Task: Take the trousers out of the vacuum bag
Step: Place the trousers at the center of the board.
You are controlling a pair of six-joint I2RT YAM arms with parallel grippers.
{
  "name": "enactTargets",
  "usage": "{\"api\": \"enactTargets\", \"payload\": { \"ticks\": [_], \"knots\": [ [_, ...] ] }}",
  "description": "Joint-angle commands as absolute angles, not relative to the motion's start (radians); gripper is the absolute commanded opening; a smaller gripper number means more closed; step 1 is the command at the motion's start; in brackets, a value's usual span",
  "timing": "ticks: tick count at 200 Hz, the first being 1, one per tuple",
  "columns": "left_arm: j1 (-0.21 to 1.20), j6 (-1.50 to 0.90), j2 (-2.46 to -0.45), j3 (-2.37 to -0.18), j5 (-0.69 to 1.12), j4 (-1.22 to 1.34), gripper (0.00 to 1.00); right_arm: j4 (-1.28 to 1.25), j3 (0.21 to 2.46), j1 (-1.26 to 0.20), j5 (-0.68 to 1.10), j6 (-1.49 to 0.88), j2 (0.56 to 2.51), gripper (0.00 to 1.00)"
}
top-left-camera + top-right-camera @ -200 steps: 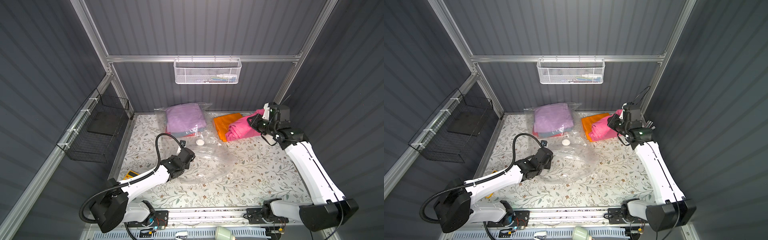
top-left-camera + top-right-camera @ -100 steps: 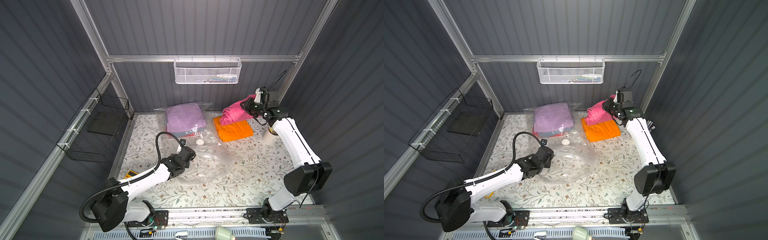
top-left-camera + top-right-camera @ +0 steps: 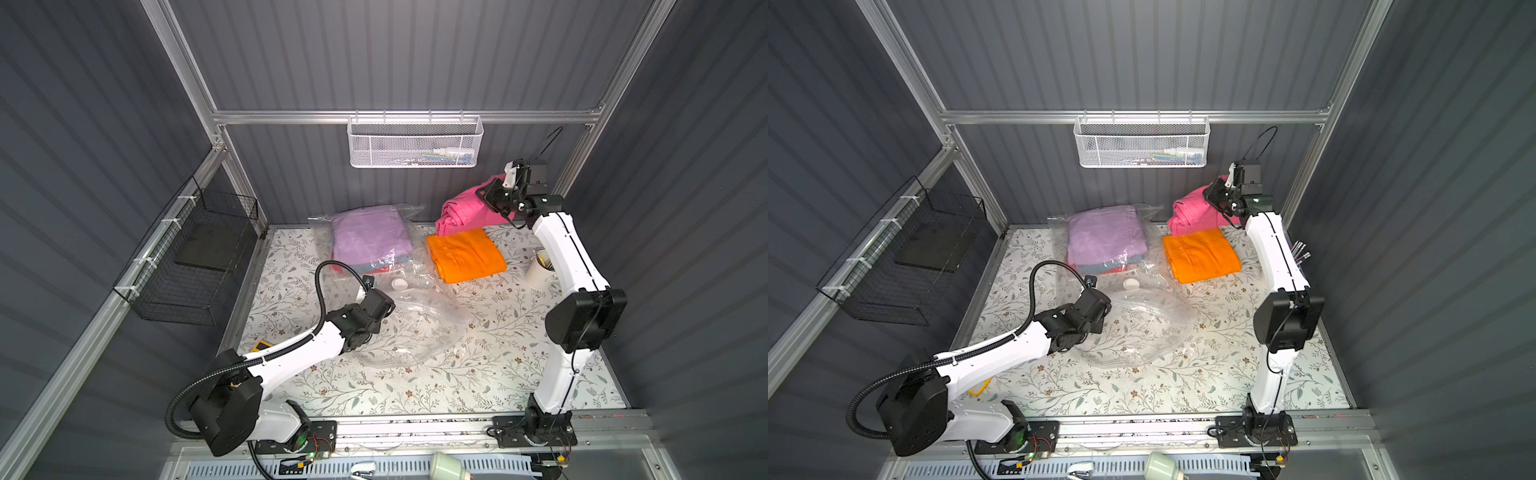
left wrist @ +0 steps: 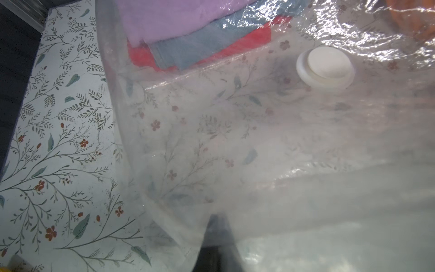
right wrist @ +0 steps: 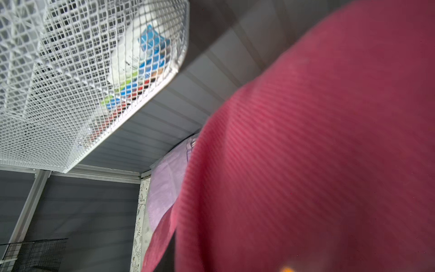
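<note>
In both top views the right gripper [image 3: 496,196] hangs high by the back wall, clamped on the hot pink trousers [image 3: 459,212], which droop below it toward the orange trousers [image 3: 465,257] flat on the tabletop [image 3: 519,353]. The left gripper [image 3: 374,326] sits low, pinched shut on the vacuum bag [image 3: 419,332]. Left wrist: bag film drapes over the gripper, with the valve [image 4: 326,68] ahead and the lilac trousers [image 4: 164,16], light blue trousers [image 4: 200,44] and red trousers [image 4: 256,37] stacked inside beyond it. Right wrist: pink cloth fills the right half of the view and the jaws are hidden.
</note>
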State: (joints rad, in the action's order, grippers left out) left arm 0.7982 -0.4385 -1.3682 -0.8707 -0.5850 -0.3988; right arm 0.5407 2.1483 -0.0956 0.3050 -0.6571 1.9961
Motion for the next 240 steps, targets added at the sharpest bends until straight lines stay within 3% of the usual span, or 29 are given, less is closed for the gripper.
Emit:
{"api": "enactTargets", "payload": {
  "ticks": [1,85,169,198,240],
  "knots": [
    [0.785,-0.439,-1.376,-0.907,-0.616,-0.436,0.00,0.459,2.207,-0.094,0.377,-0.630,1.990,0.01],
    [0.781,-0.443,-1.343,-0.877,-0.609,-0.421,0.00,0.161,1.604,-0.094,0.367,-0.702,1.827,0.01],
    [0.775,-0.446,-1.309,-0.854,-0.615,-0.420,0.00,0.067,1.346,-0.094,0.347,-0.734,1.764,0.03],
    [0.776,-0.444,-1.304,-0.853,-0.614,-0.419,0.00,0.070,1.382,-0.094,0.347,-0.732,1.762,0.03],
    [0.775,-0.445,-1.296,-0.859,-0.622,-0.425,0.00,0.162,1.717,-0.095,0.347,-0.695,1.867,0.02]
  ]
}}
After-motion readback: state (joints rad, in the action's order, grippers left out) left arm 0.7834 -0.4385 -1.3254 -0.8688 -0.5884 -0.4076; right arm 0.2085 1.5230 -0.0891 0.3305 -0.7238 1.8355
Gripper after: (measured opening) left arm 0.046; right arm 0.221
